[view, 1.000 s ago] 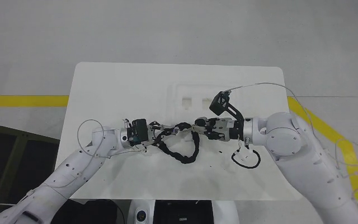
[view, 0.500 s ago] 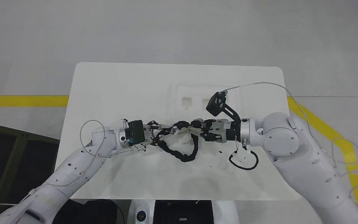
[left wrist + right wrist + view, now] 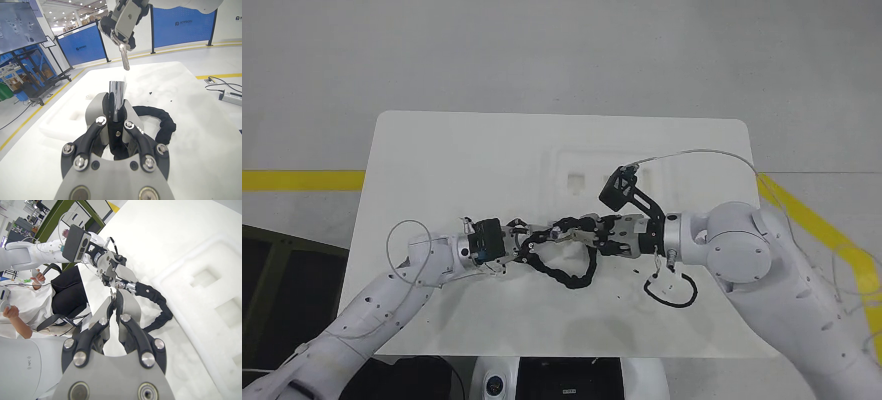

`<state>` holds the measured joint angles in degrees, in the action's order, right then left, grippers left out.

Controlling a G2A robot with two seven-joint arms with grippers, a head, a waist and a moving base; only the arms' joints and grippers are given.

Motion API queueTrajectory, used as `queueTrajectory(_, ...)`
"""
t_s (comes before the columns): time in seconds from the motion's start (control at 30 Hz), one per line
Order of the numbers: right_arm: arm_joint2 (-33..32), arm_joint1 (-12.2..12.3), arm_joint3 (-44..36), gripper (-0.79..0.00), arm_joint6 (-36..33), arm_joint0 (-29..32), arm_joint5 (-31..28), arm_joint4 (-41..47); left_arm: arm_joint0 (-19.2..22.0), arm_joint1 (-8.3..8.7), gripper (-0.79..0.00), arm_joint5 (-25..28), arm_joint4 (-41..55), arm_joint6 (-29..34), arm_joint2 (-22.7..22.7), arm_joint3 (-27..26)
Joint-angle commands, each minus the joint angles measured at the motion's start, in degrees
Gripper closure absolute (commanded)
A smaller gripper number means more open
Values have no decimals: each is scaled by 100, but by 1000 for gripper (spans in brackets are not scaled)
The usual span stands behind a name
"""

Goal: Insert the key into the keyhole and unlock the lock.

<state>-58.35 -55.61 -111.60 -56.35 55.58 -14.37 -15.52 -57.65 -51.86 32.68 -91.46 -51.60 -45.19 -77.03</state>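
Right hand (image 3: 115,300): clenched on the head of the key (image 3: 124,58). The blade sticks out past the fingertips, with a ring hanging at the head.

Left hand (image 3: 114,101): clenched on the lock (image 3: 117,91) at its chrome cylinder, whose end stands clear of the fingers. The black-sleeved cable (image 3: 166,125) loops away from the body and hangs clear above the worktop (image 3: 442,160).

Position: the two hands face each other tip to tip above the middle of the worktop, nearer its front edge than its back edge. The left hand is on the side of the left edge and the right hand on the side of the right edge. A foam tray (image 3: 662,165) lies behind them, toward the back edge.

Relation that matters: the keyhole (image 3: 118,285) sits in the end face of the cylinder and looks toward the right hand. The key's long axis points at that face. The tip is near the face but apart from it, with a clear gap in the left wrist view. There the blade leans slightly off the cylinder's axis, and the tip sits a little to one side of the face's centre.

Judgement:
- The key is not yet inserted, so the step in hand is final alignment.
- The right hand should do the closing, since it carries the key.
- It needs a small sideways correction and a slight tilt to bring the blade in line with the cylinder, then a straight push along that line.
- Risk: with the lean uncorrected, the tip may land on the face beside the slot and skid on the chrome.
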Motion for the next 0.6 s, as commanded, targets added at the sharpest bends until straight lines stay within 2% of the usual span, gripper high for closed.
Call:
queueTrajectory(0.0,47,-10,-54,0,-53,-50,118,-75,-18,0,0,-54,-126,-154,-11,19)
queueTrajectory(0.23,147,-35,-268,0,-226,-186,572,-436,-43,-32,0,-161,-380,-660,-5,175)
queueTrajectory(0.57,203,-62,-459,0,-366,-266,715,-455,-20,-66,0,-254,-514,-614,-24,220)
